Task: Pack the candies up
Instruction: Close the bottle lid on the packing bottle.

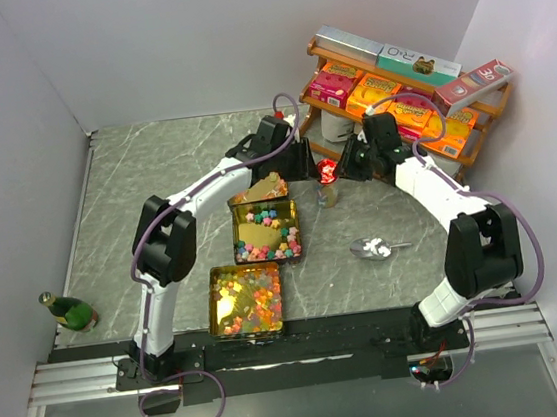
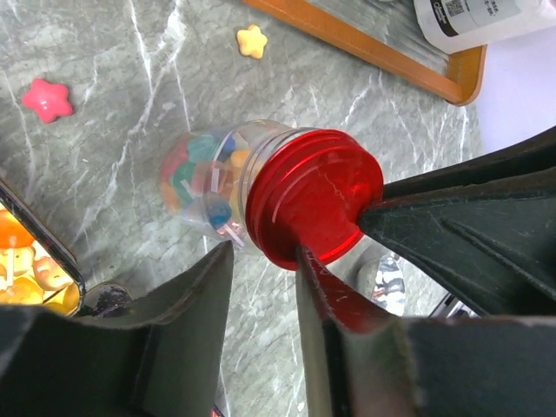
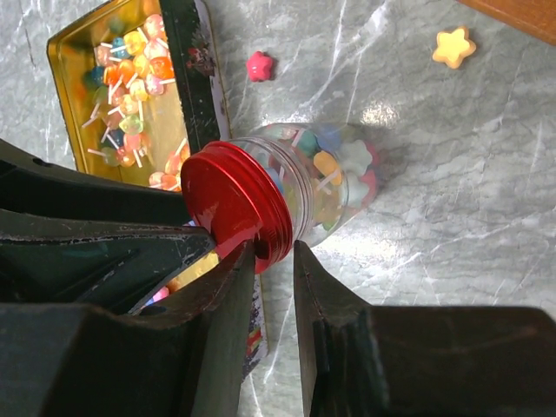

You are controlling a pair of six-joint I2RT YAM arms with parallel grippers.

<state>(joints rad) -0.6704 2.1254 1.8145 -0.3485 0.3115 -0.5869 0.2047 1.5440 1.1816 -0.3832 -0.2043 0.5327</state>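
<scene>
Several printed boxes (image 1: 375,87) sit on the wooden shelf (image 2: 373,49) behind the jar (image 2: 204,187), mostly orange and pink. Lettering is too small for me to read. The white container (image 2: 486,17) on that shelf has a black label patch, print also illegible.

Candies (image 3: 130,78): tiny, mixed pink, green, blue, yellow and orange. Some are star-shaped, some glossy, with thin white sticks among them. I see them in four places:
- inside the clear jar
- in the gold tin (image 1: 256,233) just near-left of the jar
- in a second gold tin (image 1: 214,298) further out the same way
- in a third gold tin left of the jar, by the left gripper

Two strays lie on the grey marbled counter (image 1: 154,172) near the jar: a pink star (image 2: 48,100) and a yellow star (image 2: 252,41).

The jar wears a glossy red lid (image 2: 314,204) with a ribbed rim. Left jaws and right jaws meet the lid from opposite sides, each with a narrow gap and tips at the rim. I can't tell if either is actually clamped on it.

Metal scoop (image 1: 374,248) lies near-right of the jar. Green bottle (image 1: 69,311) lies well off to its left.
</scene>
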